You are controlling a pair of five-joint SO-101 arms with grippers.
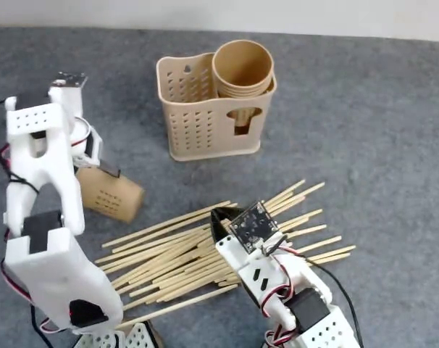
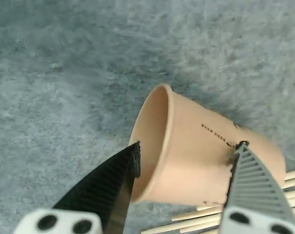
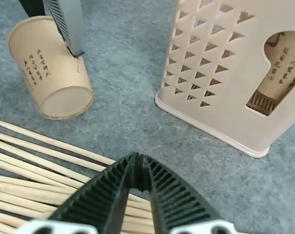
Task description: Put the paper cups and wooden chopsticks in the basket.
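The left pincer (image 2: 189, 148) is straddling, spread wide, the paper cup (image 2: 196, 165) lying sideways on the bench (image 1: 364, 109) beside the chopsticks (image 1: 169, 254). Closing off-centre is risking rolling or crushing it. The right pincer (image 3: 139, 165), pinched together, is hovering over the sticks.

- Stacked paper cups (image 1: 243, 67): their lower parts are hidden behind the wall of the basket (image 1: 198, 123).
- Wooden chopsticks (image 1: 161, 254): part of the pile is covered by the right arm (image 1: 277, 283).
- Lying cup (image 1: 112, 194): its mouth is hidden behind the left arm (image 1: 42, 174).
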